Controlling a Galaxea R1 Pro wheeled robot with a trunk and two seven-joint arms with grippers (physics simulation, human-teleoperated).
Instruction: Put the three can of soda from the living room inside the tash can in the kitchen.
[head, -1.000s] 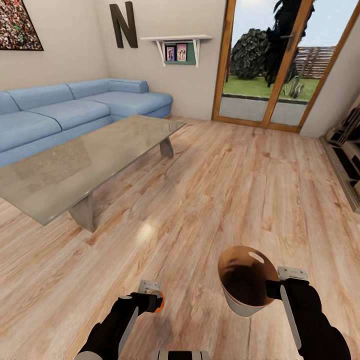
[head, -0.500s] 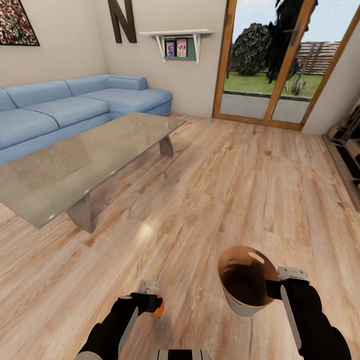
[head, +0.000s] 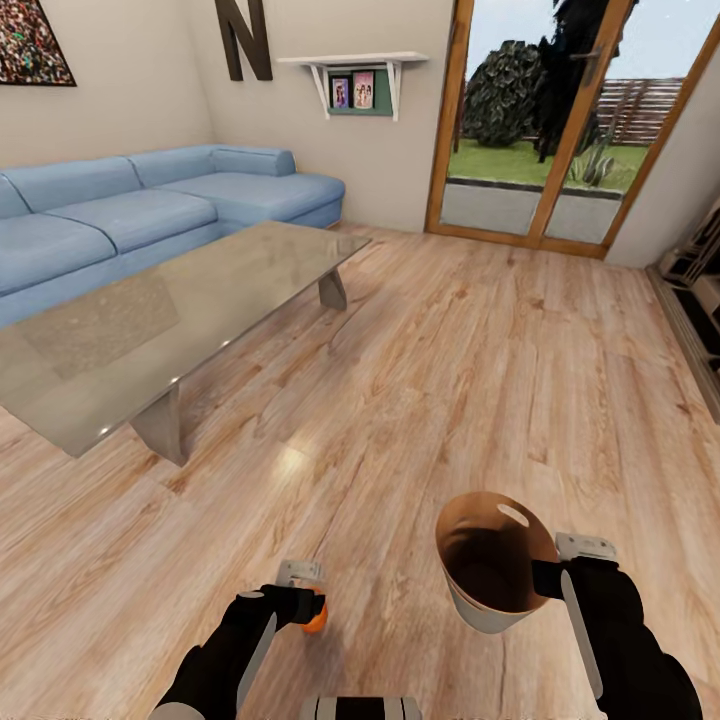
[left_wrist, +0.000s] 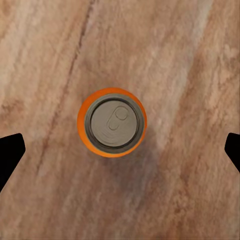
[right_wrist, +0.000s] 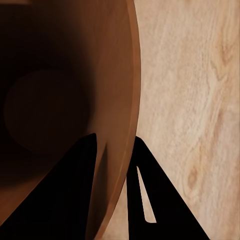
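1. Lowest in the head view, the left gripper (head: 308, 600) hangs at lower centre-left over an orange soda can (head: 315, 617). In the left wrist view the can (left_wrist: 112, 122) stands upright on the wood floor (left_wrist: 190, 60), seen from straight above, with the two dark fingertips (left_wrist: 10, 155) spread wide at the frame's side edges and well clear of it, so nothing is pinched.
2. At lower right, the right gripper (head: 545, 578) holds the trash can (head: 495, 560) tilted, its copper-brown mouth facing up and toward the camera. In the right wrist view the fingers (right_wrist: 75, 200) straddle the bin wall (right_wrist: 120, 75), one inside and one outside, pressed onto it.
3. Judged progress: this can is not yet in the bin. The bin's depths are too dark to tell what it holds, and the other two cans are not to be made out here.
4. Mid-frame, bare floor (head: 470, 380) offers wide open room to the right and ahead.
5. At centre-left, the glass table (head: 150, 320) thrusts its near edge toward the left arm's side; that is the edge to mind when turning.
6. Farther, the blue sofa (head: 150, 200) lines the upper left, and the glass doors (head: 540, 120) close the upper right.
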